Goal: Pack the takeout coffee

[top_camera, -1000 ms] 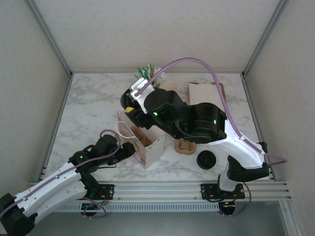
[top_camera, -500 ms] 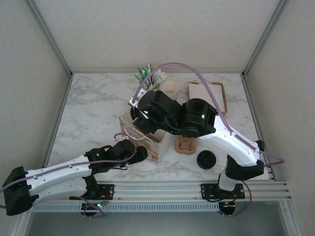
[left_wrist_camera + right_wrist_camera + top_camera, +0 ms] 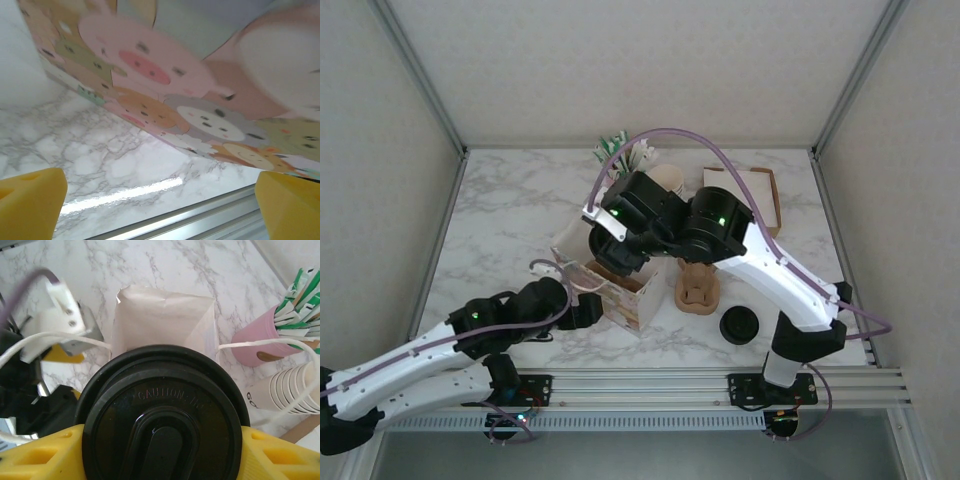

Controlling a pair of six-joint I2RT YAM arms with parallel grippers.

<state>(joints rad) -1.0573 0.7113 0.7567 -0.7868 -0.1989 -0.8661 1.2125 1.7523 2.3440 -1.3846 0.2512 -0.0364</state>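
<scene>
Matt paper bag, smooth semi-gloss black plastic lid of the takeout coffee above the bag, glossy marble-patterned desk beneath it

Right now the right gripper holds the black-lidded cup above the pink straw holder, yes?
No: the right gripper holds the black-lidded cup above the open paper bag; the pink straw holder stands beside it. The right wrist view shows this.
</scene>
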